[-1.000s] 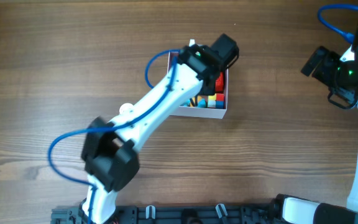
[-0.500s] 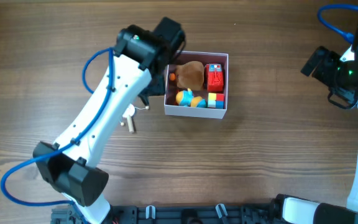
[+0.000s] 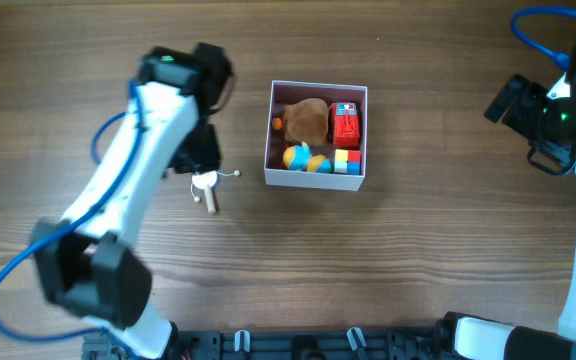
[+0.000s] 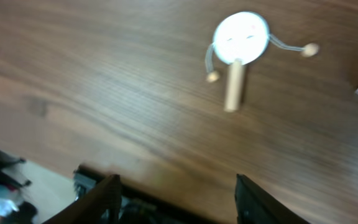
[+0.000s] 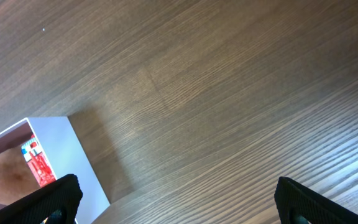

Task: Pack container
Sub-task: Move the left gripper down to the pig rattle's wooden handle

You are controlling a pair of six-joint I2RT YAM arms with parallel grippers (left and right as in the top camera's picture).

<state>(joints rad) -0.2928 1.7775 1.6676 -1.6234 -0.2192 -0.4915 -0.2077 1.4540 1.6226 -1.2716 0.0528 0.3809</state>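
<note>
White-walled: one container (image 3: 315,181), four toys (image 3: 308,120) inside; one rattle drum (image 3: 205,184) on worktop (image 3: 418,250); left pincer (image 4: 176,202), right pincer (image 5: 179,199) gape empty.

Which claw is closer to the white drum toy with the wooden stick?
Left. The left gripper hangs close by the white, wooden-handled drum toy; the right gripper is far off, beyond the white-walled container.

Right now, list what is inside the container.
Inside the container: a brown plush, a red toy, a blue-and-yellow toy, a multicoloured block and a small orange piece. Anything beneath the plush is covered.
</note>
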